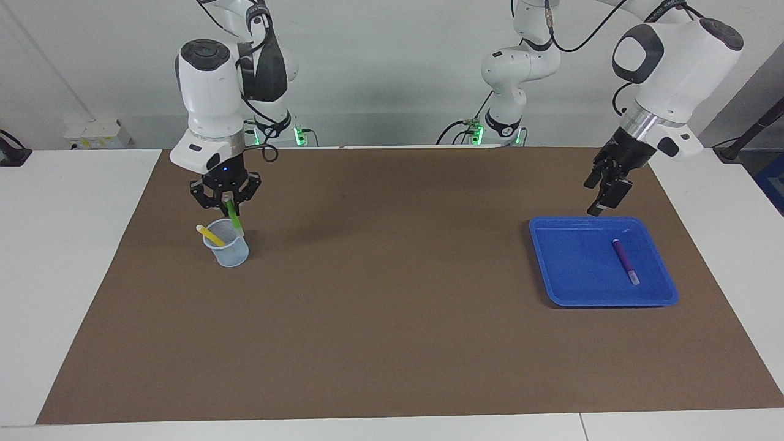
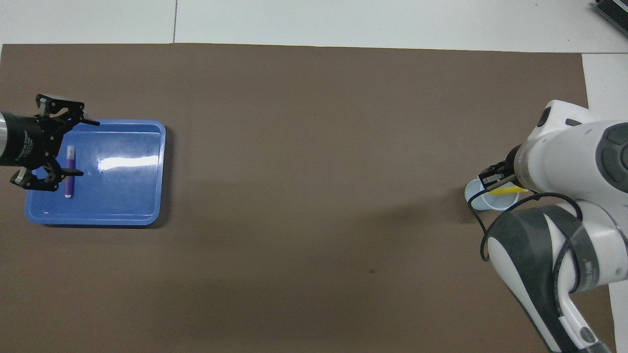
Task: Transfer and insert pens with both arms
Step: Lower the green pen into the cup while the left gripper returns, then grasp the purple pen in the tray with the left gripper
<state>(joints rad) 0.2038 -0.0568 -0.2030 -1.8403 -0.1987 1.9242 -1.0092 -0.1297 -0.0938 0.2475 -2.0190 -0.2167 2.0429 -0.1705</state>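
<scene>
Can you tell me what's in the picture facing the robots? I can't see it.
The right gripper lowers a green pen into a cup holding a yellow pen. The left gripper hangs open over a blue tray with a purple pen.

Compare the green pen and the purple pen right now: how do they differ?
The green pen stands nearly upright, its lower end in the cup beside the yellow pen; the purple pen lies flat in the blue tray. The right gripper is at the green pen's top; the left gripper, open, hangs over the tray's rim, clear of the purple pen. Both are short, slim markers.
</scene>
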